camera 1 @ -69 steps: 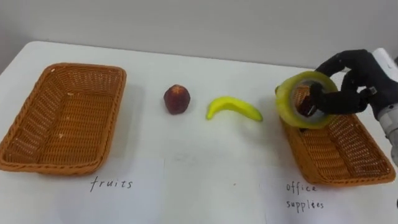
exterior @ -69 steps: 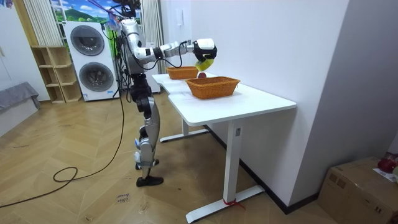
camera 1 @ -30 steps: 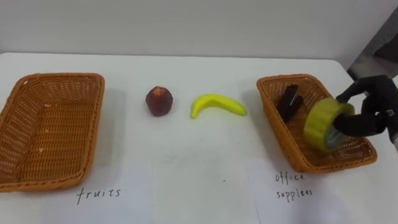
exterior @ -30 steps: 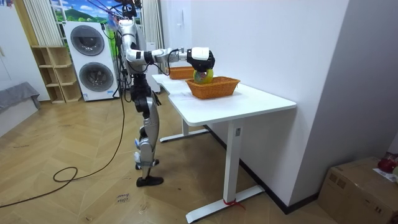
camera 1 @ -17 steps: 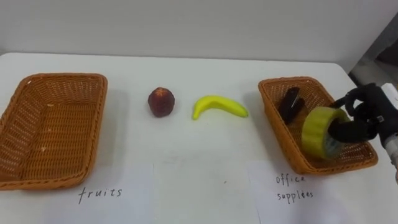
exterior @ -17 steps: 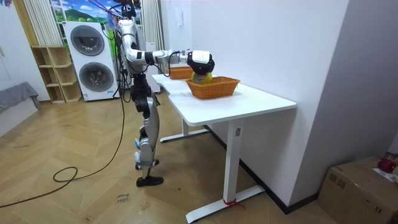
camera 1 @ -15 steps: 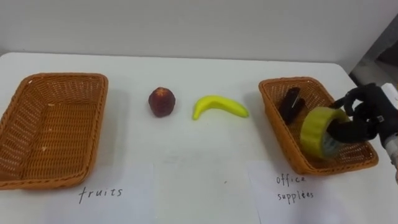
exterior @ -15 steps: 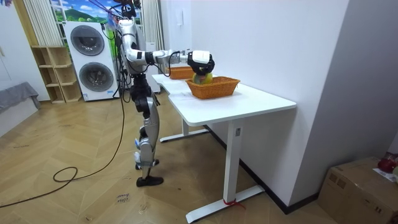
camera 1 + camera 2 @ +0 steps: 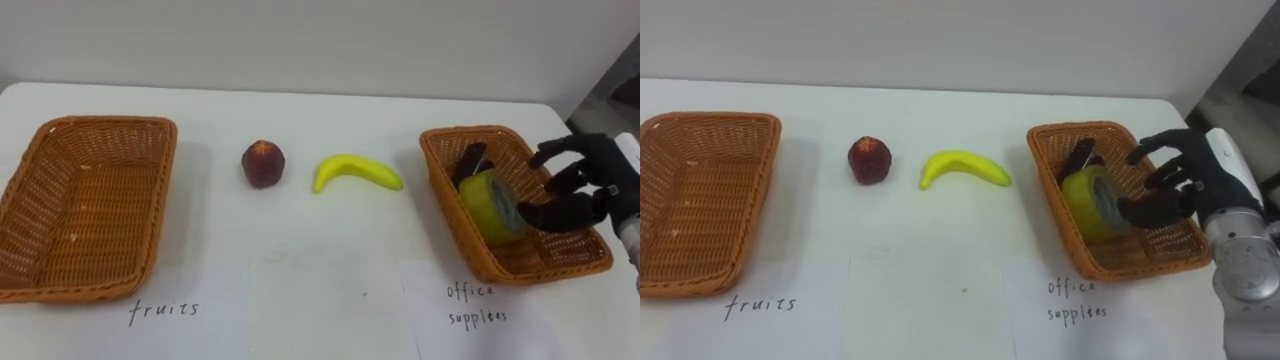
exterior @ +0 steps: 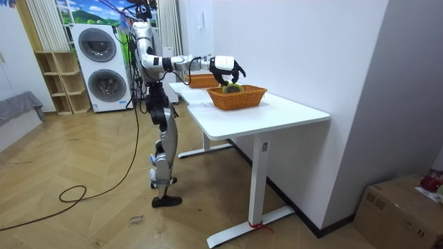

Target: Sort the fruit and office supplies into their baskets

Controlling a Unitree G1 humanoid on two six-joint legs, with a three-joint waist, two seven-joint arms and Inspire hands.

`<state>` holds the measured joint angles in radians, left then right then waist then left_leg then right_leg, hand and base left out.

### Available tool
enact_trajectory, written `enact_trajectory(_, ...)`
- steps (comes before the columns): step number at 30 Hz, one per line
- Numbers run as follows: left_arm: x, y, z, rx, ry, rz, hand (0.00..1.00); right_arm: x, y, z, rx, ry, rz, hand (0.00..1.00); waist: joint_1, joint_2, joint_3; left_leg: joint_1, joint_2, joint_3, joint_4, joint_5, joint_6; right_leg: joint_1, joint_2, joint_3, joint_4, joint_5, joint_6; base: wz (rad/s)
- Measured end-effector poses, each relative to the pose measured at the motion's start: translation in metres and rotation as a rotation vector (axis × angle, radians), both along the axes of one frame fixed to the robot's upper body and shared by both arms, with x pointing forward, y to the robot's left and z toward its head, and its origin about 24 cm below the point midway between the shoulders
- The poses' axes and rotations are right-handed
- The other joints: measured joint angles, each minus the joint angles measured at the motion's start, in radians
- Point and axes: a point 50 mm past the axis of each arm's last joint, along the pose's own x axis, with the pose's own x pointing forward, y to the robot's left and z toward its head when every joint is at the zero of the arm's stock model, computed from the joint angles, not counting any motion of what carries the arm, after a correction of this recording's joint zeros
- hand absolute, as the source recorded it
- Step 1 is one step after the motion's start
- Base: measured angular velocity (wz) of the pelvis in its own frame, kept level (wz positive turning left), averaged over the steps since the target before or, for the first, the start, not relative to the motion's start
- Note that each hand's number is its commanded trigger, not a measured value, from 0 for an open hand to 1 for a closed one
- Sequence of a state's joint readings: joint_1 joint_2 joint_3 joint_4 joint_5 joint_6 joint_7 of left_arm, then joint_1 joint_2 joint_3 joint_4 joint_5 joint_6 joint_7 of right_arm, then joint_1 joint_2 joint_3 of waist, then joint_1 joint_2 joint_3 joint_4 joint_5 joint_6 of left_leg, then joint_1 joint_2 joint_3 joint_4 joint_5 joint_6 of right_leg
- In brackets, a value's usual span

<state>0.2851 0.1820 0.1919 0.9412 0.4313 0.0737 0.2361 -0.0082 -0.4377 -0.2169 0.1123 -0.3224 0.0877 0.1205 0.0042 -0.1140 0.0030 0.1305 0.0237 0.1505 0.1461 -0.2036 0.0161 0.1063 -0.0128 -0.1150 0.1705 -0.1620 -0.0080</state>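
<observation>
Fingers (image 9: 556,153) of the right hand (image 9: 590,185) are spread wide and nothing is held in them. The hand is poised over the right half of the office-supplies basket (image 9: 441,203). A yellow-green tape roll (image 9: 487,207) is seen inside this basket, tilted on its edge near the left wall, just beside the thumb. Whether the thumb touches it cannot be told. A dark object (image 9: 470,162) is lodged behind the roll, towards the far left corner of the basket.

A banana (image 9: 357,172) is laid on the white counter (image 9: 300,235), near the basket's left side and apart from it. A reddish peach (image 9: 262,163) is placed a little further left. Well apart, at the counter's left end, a fruit basket (image 9: 90,200) of the same brown wicker is set. A left paper label (image 9: 163,311) and a right paper label (image 9: 478,303), both handwritten, are laid at the near edge in front of the baskets.

In the room view, the robot is seen standing upright at the counter's long side, right arm stretched out over the nearer basket. A white wall (image 10: 311,48) is met by the counter's far side. Stacked washing machines (image 10: 104,66) and a wooden shelf (image 10: 61,83) are placed behind the robot. A cardboard box (image 10: 401,207) is set on the wooden floor (image 10: 90,214) at the room view's right.
</observation>
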Motion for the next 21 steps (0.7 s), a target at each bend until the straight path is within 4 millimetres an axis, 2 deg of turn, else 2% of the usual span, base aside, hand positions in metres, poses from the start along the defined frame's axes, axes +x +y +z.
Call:
enact_trajectory(6, -0.0012, 0.0002, 0.0000, 0.000, 0.002, 0.001, 0.00, 0.0000, 0.0000, 0.0000, 0.000, 0.000, 0.000, 0.00, 0.001, -0.007, 0.0003, -0.001, 0.000, 0.001, 0.000, 0.000, 0.000, -0.001, 0.000, 0.000, -0.002, 0.000, 0.000, 0.00)
enact_trajectory(12, -0.0016, 0.0002, 0.0000, 0.000, 0.003, 0.002, 0.00, 0.0001, -0.0001, 0.0003, -0.003, 0.000, 0.000, 0.00, 0.001, -0.018, -0.0035, 0.000, -0.001, 0.000, 0.000, 0.000, 0.000, 0.000, 0.000, 0.000, -0.003, 0.000, 0.000, 0.00)
enact_trajectory(18, -0.0028, 0.0003, 0.0000, -0.001, 0.004, 0.006, 0.00, 0.0002, -0.0001, 0.0004, -0.002, -0.002, -0.001, 0.00, 0.000, -0.012, 0.0004, 0.000, 0.000, -0.002, 0.000, 0.000, 0.000, 0.003, -0.001, -0.006, -0.002, 0.000, 0.000, 0.00)
enact_trajectory(21, -0.0049, 0.0002, -0.0002, -0.001, 0.010, 0.007, 0.00, 0.0003, -0.0001, 0.0005, 0.000, -0.002, -0.001, 0.00, -0.001, -0.011, -0.0006, -0.004, 0.000, -0.002, 0.002, 0.000, 0.000, -0.001, -0.001, -0.008, 0.000, 0.000, 0.000, 0.00)
